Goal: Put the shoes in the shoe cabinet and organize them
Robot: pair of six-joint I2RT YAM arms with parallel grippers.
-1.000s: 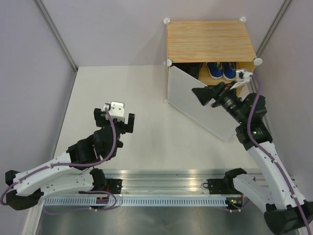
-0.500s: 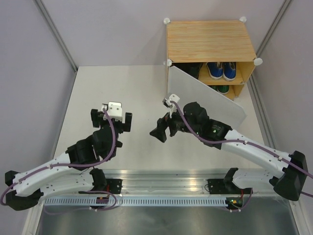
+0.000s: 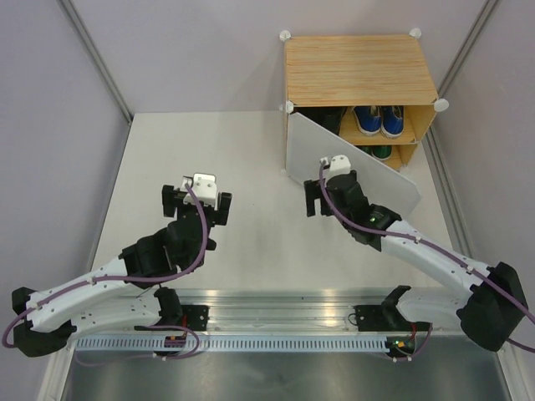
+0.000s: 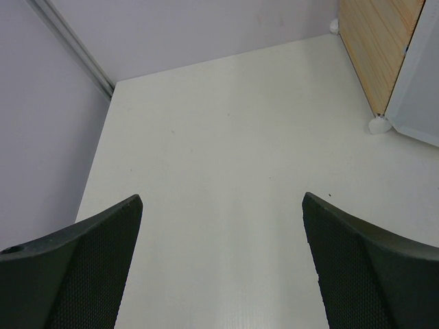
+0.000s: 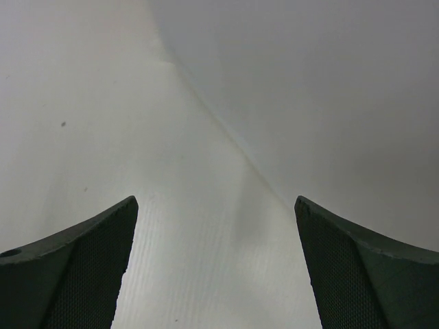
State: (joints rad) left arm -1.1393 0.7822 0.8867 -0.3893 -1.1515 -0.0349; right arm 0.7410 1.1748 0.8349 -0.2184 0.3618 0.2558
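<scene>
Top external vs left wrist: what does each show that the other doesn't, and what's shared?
Only top external: blue sneakers on the upper shelf of the cabinet, a green pair below, and the open right gripper near the door panel. Only left wrist: the mesh texture on the fingers of the left gripper. Both: the table, the cabinet's wood side, the door panel, the left gripper open.

Lab booth, plain wall panels [image 3: 184, 50], white table [image 3: 226, 159]

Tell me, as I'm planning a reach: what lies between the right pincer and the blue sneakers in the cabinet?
The translucent white door panel, ajar, stands between right pincer and blue sneakers; the top view shows it.
</scene>
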